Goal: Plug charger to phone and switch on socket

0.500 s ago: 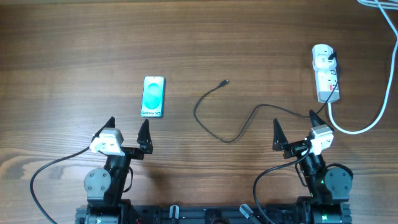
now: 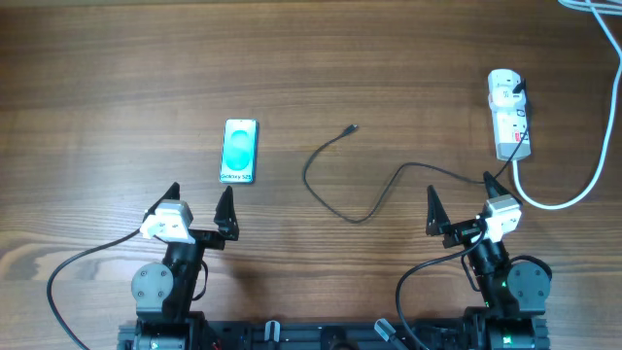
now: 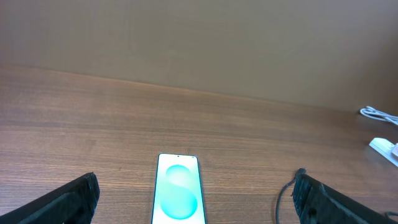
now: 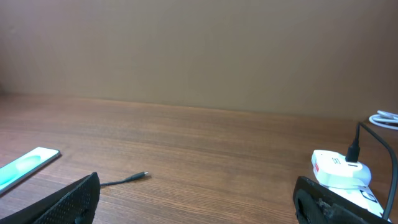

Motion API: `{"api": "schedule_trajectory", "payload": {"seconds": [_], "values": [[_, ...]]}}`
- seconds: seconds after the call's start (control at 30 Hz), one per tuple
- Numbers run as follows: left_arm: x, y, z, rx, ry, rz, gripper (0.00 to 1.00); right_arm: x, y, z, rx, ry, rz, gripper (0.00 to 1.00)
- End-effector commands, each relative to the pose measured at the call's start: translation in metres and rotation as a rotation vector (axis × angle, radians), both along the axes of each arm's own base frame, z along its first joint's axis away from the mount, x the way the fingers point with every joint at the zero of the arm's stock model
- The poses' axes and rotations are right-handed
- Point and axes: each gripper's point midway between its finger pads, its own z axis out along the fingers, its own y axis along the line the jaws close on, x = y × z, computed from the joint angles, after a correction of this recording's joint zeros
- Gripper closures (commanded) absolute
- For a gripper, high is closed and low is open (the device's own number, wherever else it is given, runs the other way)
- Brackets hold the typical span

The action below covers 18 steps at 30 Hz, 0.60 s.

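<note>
The phone (image 2: 239, 151) lies flat left of centre, teal screen up, lettering at its near end; it also shows in the left wrist view (image 3: 178, 198). The charger (image 2: 335, 185), a thin black cable, curves across the middle, its connector tip (image 2: 352, 128) free on the table and seen in the right wrist view (image 4: 138, 177). The socket (image 2: 507, 113), a white power strip with a plug in it, lies at the far right, also in the right wrist view (image 4: 342, 171). My left gripper (image 2: 199, 204) is open and empty just in front of the phone. My right gripper (image 2: 459, 202) is open and empty in front of the socket.
A thick white lead (image 2: 583, 185) loops from the socket along the right edge of the table. A plain wall stands behind the table's far edge (image 3: 186, 87).
</note>
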Motion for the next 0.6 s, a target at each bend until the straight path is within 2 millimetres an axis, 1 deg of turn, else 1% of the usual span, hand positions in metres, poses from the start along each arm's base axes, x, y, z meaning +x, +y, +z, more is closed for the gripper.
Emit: {"api": "schedule_trajectory", "payload": {"seconds": [0.0,0.2,0.57], "values": [[0.000,0.003,-0.002,0.006,0.004,0.014,0.00,0.000,-0.003,0.003,0.012,-0.012,-0.016,0.00],[0.000,0.003,-0.002,0.006,0.004,0.014,0.00,0.002,-0.016,0.003,0.011,-0.012,-0.068,0.00],[0.000,0.003,-0.002,0.006,0.004,0.014,0.00,0.002,-0.016,0.003,0.011,-0.012,-0.068,0.00]]}}
